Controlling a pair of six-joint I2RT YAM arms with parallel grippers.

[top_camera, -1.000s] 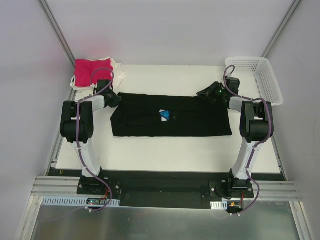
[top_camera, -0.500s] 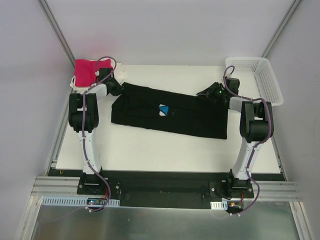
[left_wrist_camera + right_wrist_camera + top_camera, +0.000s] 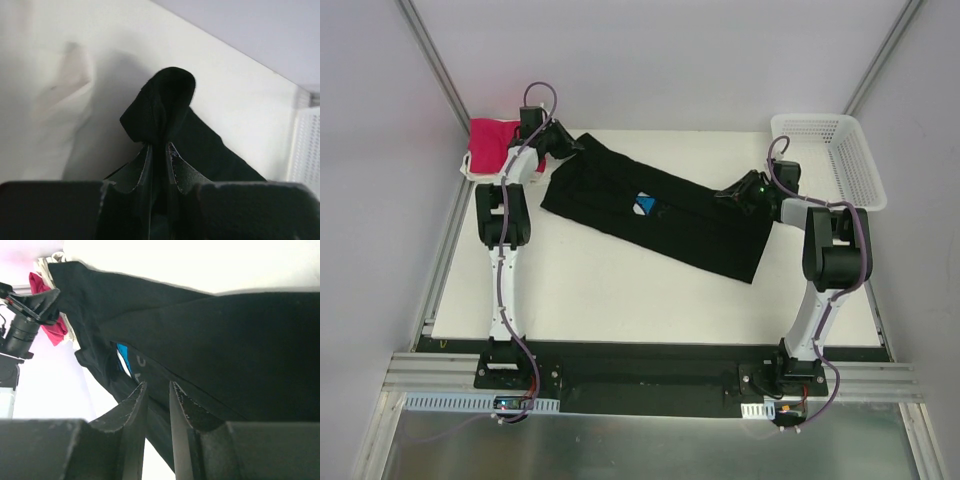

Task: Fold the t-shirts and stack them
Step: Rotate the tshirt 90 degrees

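Top external view: the black shirt [image 3: 690, 225] lies slantwise on the table [image 3: 620, 300], from the far left corner toward the near right, its blue print [image 3: 643, 205] facing up; a pink shirt [image 3: 488, 142] sits on white shirts [image 3: 468, 172] in the far left corner, just beyond the left hand [image 3: 563, 143]; a white basket [image 3: 820, 120] stands at the far right, apart from the cloth; the right hand [image 3: 735, 190] sits at the shirt's far right edge. Left wrist view shows what the overhead cannot: the left fingers [image 3: 145, 160] are pressed together on a bunched fold of black cloth that rises above them. Right wrist view shows its fingers [image 3: 137, 395] close, a narrow slit between them, black cloth behind; whether they pinch it I cannot tell.
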